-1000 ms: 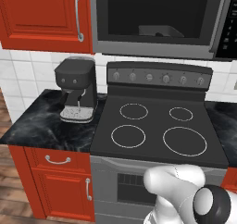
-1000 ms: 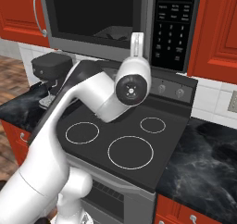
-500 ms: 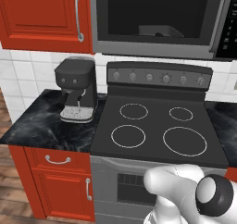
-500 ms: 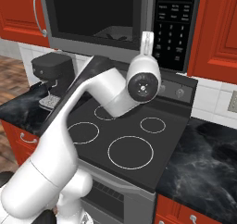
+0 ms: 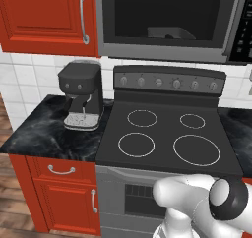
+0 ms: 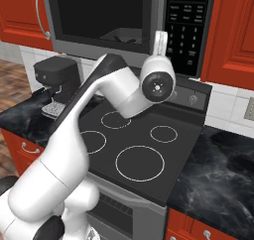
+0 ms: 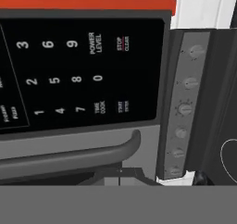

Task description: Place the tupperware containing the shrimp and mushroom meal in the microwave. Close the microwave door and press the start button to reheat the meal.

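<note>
- Rising from the base, the white arm (image 6: pixel 74 135) bends over the black stove top (image 6: pixel 134 145) and lifts its wrist toward the keypad (image 6: pixel 186 28) on the microwave (image 5: pixel 172 20).
- The gripper is closed: its fingertips show together at the bottom of the hand view, though the right base view hides them behind the wrist.
- Close ahead in the hand view, rolled sideways, are the long grey bar handle (image 7: pixel 69 156), the black keypad with its digits, and the stove's knob panel (image 7: pixel 185 107).
- The microwave door (image 5: pixel 165 20) sits flush against the microwave body, closed.
- Behind its dark glass the pale tupperware (image 5: pixel 167 33) rests inside the microwave; the food in it is too dim to make out.
- Left of the stove, a dark coffee machine (image 5: pixel 81 94) stands on the marbled counter (image 5: pixel 44 133), below a red cabinet (image 5: pixel 44 15).
</note>
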Robot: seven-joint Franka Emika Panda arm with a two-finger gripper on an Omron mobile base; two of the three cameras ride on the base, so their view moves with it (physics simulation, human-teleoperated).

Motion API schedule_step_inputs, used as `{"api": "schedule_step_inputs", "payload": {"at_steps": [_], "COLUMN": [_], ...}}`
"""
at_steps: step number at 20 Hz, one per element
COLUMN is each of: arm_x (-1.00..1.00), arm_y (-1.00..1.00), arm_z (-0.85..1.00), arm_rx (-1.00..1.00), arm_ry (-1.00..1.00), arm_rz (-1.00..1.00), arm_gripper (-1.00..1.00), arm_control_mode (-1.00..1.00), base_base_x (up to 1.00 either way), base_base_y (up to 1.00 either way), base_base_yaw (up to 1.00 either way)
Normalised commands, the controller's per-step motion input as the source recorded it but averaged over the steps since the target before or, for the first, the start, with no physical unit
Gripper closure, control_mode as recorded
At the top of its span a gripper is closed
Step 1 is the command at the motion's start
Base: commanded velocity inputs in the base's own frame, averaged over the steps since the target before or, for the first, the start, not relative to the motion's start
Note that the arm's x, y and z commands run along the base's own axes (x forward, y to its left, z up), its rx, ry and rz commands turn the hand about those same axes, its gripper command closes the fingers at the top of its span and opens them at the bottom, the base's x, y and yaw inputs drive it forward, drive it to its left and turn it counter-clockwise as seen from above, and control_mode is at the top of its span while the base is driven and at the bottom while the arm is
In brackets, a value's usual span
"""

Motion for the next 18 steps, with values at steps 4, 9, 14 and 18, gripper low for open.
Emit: {"api": "schedule_step_inputs", "payload": {"at_steps": [4, 9, 14, 18], "arm_x": [0.25, 0.18, 0.09, 0.05], "arm_y": [0.0, 0.0, -0.08, -0.12], "arm_z": [0.0, 0.0, -0.02, -0.02], "arm_rx": [0.0, 0.0, 0.0, 0.0], "arm_ry": [0.0, 0.0, 0.0, 0.0], "arm_rz": [0.0, 0.0, 0.0, 0.0], "arm_gripper": [1.0, 1.0, 1.0, 1.0], "arm_control_mode": [-1.0, -1.0, -1.0, -1.0], "base_base_x": [0.0, 0.0, 0.0, 0.0], "base_base_y": [0.0, 0.0, 0.0, 0.0], "base_base_yaw": [0.0, 0.0, 0.0, 0.0]}}
